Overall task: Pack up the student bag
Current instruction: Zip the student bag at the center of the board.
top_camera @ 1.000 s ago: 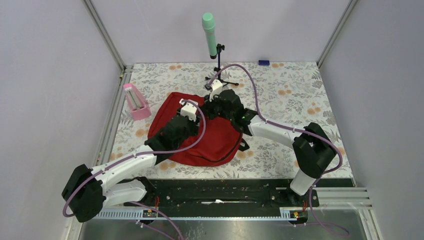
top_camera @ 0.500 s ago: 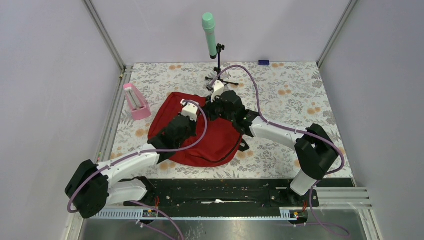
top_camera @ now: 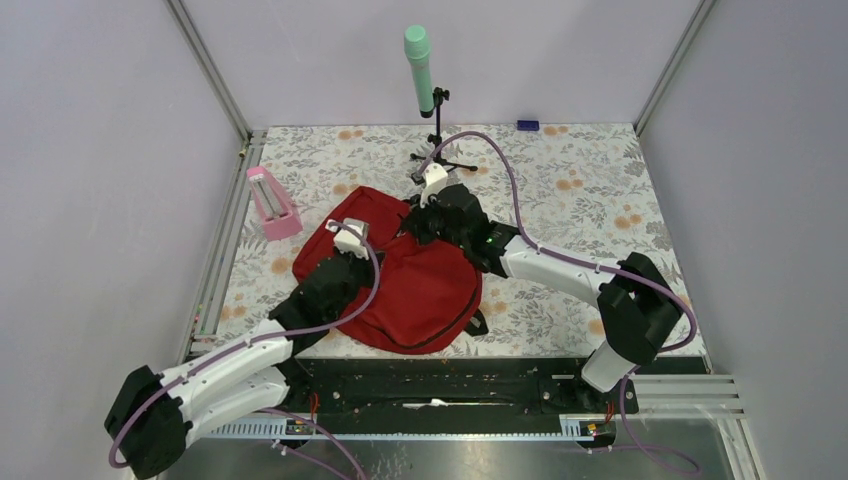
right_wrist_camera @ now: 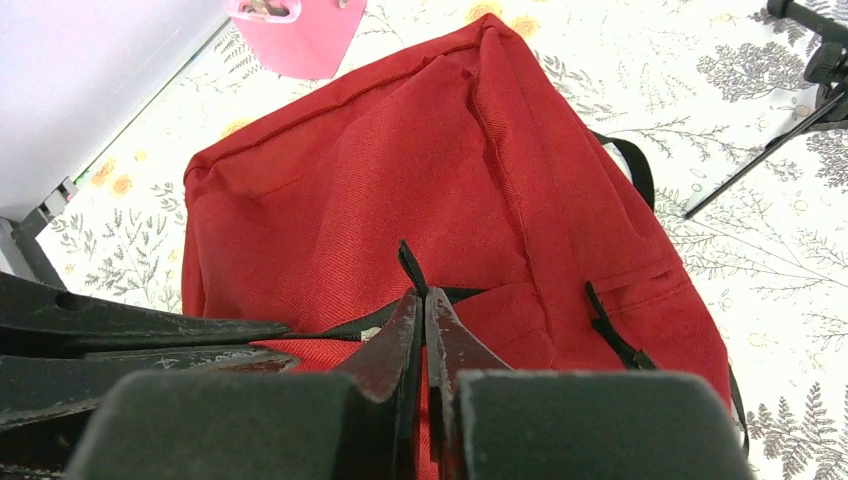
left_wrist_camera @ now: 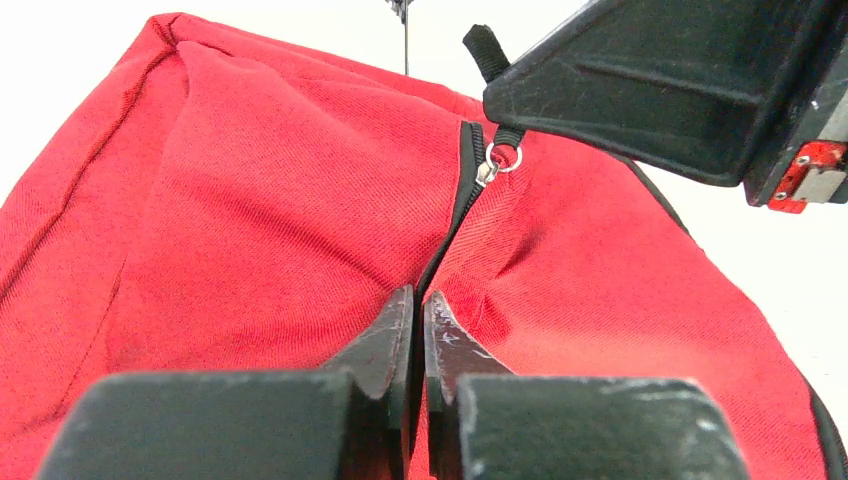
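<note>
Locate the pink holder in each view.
Top external: pink holder left of the bag, near the table's left edge.
Left wrist: not in it.
Right wrist: top edge, left of centre, beyond the bag.
Shared landmark: the red bag.

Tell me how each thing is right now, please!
student bag: lying on the table, no open gap showing.
left gripper: shut, pinching the bag's red cloth by the zip.
right gripper: shut on the black zipper pull.
pink holder: standing beside the bag, apart from it.
green stick: upright on its tripod.
</note>
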Controlling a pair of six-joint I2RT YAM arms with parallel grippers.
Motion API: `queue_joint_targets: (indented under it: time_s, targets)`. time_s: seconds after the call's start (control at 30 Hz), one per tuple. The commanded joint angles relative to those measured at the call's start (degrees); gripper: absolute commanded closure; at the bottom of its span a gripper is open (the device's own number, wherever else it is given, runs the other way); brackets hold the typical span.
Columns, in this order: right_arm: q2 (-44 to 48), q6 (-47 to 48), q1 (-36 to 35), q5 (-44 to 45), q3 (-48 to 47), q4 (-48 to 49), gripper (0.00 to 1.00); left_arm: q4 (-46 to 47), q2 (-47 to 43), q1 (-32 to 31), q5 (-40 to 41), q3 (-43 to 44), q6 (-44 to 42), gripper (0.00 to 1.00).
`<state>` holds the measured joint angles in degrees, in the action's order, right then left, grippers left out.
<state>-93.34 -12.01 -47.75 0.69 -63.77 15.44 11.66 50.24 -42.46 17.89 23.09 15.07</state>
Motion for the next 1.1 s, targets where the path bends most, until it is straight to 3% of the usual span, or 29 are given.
queue_joint_targets:
  time_s: [0.0, 0.33, 0.57, 0.7, 0.9, 1.07]
  targets:
    - [2.19, 3.49, 2.85, 12.32, -6.19, 1.16, 1.0, -8.97, -5.16, 0.39, 3.44, -3.23, 5.19, 1.0]
    - [5.13, -0.28, 8.24, 11.99, -3.89, -1.38, 1.0, -13.45, -13.87, 0.49, 5.28, -7.65, 9.18, 1.0]
    - [9.61, -2.05, 8.46, 8.75, -4.9, -0.6, 1.0, -13.41, -10.68, 0.5, 2.66, -6.39, 8.35, 1.0]
    - [12.07, -1.64, 8.47, 11.24, -5.69, -0.47, 1.0, -13.35, -8.57, 0.38, 2.14, -5.47, 7.93, 1.0]
    - [8.68, 0.57, 8.6, 14.06, -8.2, -1.29, 1.0, -13.42, -7.4, 0.36, -0.2, -4.45, 6.92, 1.0]
    - [6.08, -3.57, 8.28, 4.54, -9.1, -0.53, 1.0, -13.06, -5.32, 0.28, -1.68, -2.58, 6.02, 1.0]
